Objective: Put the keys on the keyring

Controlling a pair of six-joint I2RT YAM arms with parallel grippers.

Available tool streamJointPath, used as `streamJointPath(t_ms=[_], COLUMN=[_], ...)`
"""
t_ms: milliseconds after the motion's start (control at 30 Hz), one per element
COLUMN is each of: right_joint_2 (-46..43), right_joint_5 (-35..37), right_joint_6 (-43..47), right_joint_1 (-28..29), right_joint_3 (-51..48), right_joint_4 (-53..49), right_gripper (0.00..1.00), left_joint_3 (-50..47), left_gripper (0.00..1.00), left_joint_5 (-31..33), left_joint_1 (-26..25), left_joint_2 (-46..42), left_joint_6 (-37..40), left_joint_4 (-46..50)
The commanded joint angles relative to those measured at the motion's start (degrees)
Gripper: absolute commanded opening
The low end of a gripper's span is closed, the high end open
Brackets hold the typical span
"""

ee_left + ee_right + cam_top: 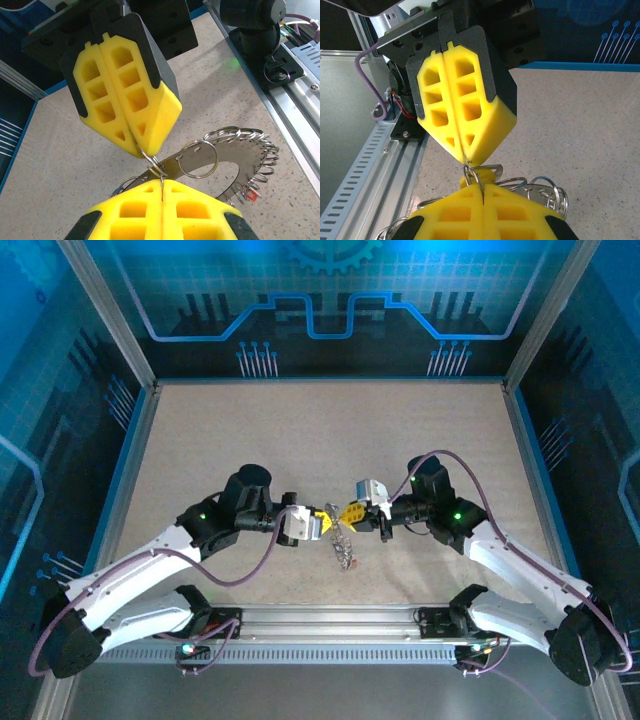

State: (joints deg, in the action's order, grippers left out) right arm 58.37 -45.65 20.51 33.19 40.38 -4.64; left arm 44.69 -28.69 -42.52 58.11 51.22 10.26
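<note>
My two grippers meet tip to tip above the table's middle, left gripper (328, 524) and right gripper (345, 515), both shut. A small split ring (151, 159) is pinched between them, with each gripper's yellow pads closed on it. It sits at the end of the keyring (235, 165), a flat silvery crescent fringed with several wire rings, which hangs down toward the table (345, 552). In the right wrist view a patch of yellow with more of the keyring's metal shows just behind the pinched ring. A small red piece (251, 196) hangs among the far rings.
The speckled beige table (320, 430) is walled by blue panels at the back and sides. An aluminium rail (330, 625) with the arm bases runs along the near edge. Purple cables (250, 575) loop off both arms.
</note>
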Motion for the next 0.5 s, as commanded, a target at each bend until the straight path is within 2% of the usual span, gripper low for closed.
streamJointPath(t_ms=[0, 267, 333, 467], right_joint_2=[-1.0, -1.5, -1.7, -1.9], right_joint_5=[-1.3, -0.6, -0.6, -0.6], right_joint_6=[-2.6, -5.2, -5.3, -5.2], right_joint_1=[-1.0, -2.0, -2.1, -2.1], right_joint_3=[-0.3, -1.3, -1.6, -2.0], right_joint_4=[4.1, 6.9, 7.2, 7.6], right_gripper=[0.00, 0.00, 0.00, 0.00], left_joint_3=[-1.4, -3.8, -4.5, -4.7], left_gripper=[0.00, 0.00, 0.18, 0.29], left_joint_5=[-0.9, 1.2, 1.7, 2.0], left_joint_1=[-0.7, -1.9, -2.0, -2.0], left_joint_2=[-1.2, -0.6, -0.2, 1.1], left_joint_6=[0.8, -2.1, -4.8, -9.0], left_joint_4=[-1.5, -6.0, -8.4, -10.6])
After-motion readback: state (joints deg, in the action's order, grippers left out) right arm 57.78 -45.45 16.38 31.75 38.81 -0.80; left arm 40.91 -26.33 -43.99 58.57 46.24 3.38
